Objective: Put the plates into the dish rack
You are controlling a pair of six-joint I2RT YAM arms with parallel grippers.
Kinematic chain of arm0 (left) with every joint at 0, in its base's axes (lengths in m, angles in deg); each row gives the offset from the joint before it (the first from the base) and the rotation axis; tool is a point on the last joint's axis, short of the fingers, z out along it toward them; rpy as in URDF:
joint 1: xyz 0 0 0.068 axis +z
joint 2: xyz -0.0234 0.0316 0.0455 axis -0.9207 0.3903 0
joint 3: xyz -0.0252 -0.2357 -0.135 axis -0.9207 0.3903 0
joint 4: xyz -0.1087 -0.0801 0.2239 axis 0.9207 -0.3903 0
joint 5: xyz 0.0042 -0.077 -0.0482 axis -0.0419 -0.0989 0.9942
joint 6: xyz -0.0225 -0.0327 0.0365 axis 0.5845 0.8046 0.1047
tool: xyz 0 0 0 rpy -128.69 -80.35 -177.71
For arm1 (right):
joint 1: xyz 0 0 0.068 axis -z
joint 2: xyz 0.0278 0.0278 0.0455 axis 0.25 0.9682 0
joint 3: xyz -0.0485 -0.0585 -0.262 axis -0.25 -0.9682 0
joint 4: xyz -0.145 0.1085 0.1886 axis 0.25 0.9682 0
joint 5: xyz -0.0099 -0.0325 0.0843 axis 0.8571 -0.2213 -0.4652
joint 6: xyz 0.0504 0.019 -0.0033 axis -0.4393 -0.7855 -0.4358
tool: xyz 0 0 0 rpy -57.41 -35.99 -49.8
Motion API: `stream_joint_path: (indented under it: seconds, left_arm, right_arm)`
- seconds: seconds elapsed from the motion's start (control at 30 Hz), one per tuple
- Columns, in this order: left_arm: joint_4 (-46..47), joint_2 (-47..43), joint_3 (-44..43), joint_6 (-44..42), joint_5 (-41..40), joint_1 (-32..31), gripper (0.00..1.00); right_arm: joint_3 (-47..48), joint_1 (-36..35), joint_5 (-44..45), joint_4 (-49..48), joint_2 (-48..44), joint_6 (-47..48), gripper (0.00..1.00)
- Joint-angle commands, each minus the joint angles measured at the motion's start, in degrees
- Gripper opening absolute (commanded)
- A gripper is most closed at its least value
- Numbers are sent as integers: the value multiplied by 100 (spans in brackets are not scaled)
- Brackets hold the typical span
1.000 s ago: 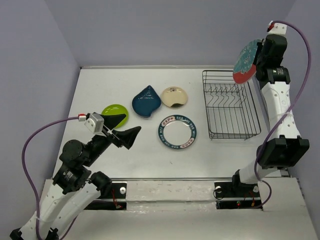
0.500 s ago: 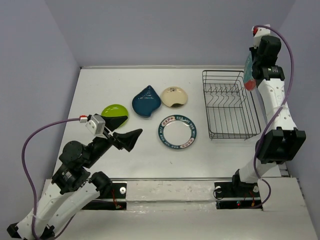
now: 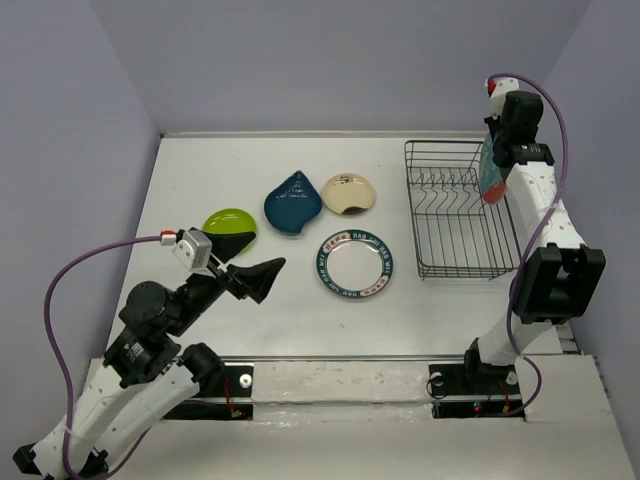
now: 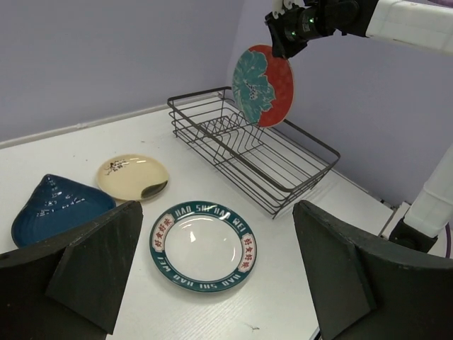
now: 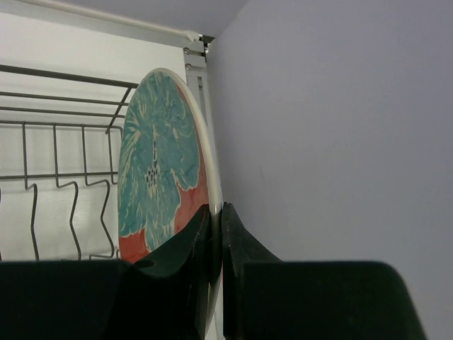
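My right gripper (image 3: 497, 152) is shut on the rim of the red-and-teal floral plate (image 3: 490, 172) (image 5: 159, 177). It holds the plate upright on edge, above the far right side of the black wire dish rack (image 3: 462, 210) (image 4: 248, 149). On the table lie the lime-green plate (image 3: 225, 220), the teal teardrop plate (image 3: 293, 203), the small cream plate (image 3: 349, 193) and the white navy-rimmed plate (image 3: 355, 265) (image 4: 203, 244). My left gripper (image 3: 245, 258) hangs wide open and empty, between the green and the navy-rimmed plates.
The rack stands at the table's right side, close to the purple side wall (image 5: 340, 106). Its upright tines (image 5: 53, 212) are bare. Purple walls enclose the table at back and left.
The right arm swung the floral plate from facing the camera to edge-on and brought it left and down over the rack. The left arm barely moved.
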Motion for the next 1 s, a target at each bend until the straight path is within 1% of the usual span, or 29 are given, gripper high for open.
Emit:
stream_joint_path:
  seconds: [0.0, 0.13, 0.3, 0.4, 0.43, 0.47, 0.5, 0.53, 0.6, 0.63, 0.67, 0.73, 0.8, 0.83, 0.87, 0.9, 0.97]
  left_arm:
    - [174, 93, -226, -66, -128, -37, 99]
    - [174, 137, -217, 57, -321, -37, 99]
    - [200, 364, -121, 373, -743, -37, 99]
    - [174, 733, -155, 574, -665, -11, 99]
    - [174, 865, -173, 610, -577, -2, 99]
    - [174, 1118, -182, 654, -280, -2, 99]
    - [17, 1260, -234, 750, -173, 7, 99]
    - [-37, 1540, -270, 803, -41, 16, 99]
    - [-229, 1849, -410, 935, 12, 7, 99]
    - [-291, 1998, -463, 979, 30, 16, 99]
    - [-344, 2261, -524, 997, 48, 16, 99]
    - [-397, 2517, -560, 1120, 100, 33, 99]
    - [-389, 2868, -534, 1321, 161, 34, 99]
    - [-267, 2992, -490, 1514, 214, 34, 99]
    - [-118, 3193, -377, 1629, 189, 34, 93]
    - [-73, 3300, -315, 1743, 84, 42, 91]
    - [-2, 3571, -218, 2120, -214, 51, 86]
  right_arm:
    - [16, 43, 92, -1146, -157, 1, 7]
    - [-169, 43, -31, -1146, -96, -184, 7]
    - [-477, 43, -189, -1242, 27, -728, 7]
    - [-573, 43, -312, -1366, 45, -1184, 8]
    - [-565, 43, -347, -1383, 54, -1403, 10]
    - [-574, 43, -373, -1401, 37, -1492, 12]
    - [-600, 43, -374, -1418, 28, -1563, 23]
    - [-609, 43, -269, -1427, 10, -1720, 41]
    - [-609, 43, -181, -1427, -8, -1836, 64]
    - [-591, 43, -15, -1358, -34, -1958, 73]
    - [-556, 43, 91, -1305, -51, -2029, 86]
    - [-477, 43, 398, -1112, -95, -2309, 93]
    - [-503, 43, 514, -997, -322, -2547, 97]
    - [-547, 43, 514, -866, -420, -2809, 98]
    - [-573, 43, 479, -795, -638, -3012, 99]
    - [-617, 43, 401, -725, -762, -3197, 99]
    - [-871, 43, -47, -566, -1052, -3698, 99]
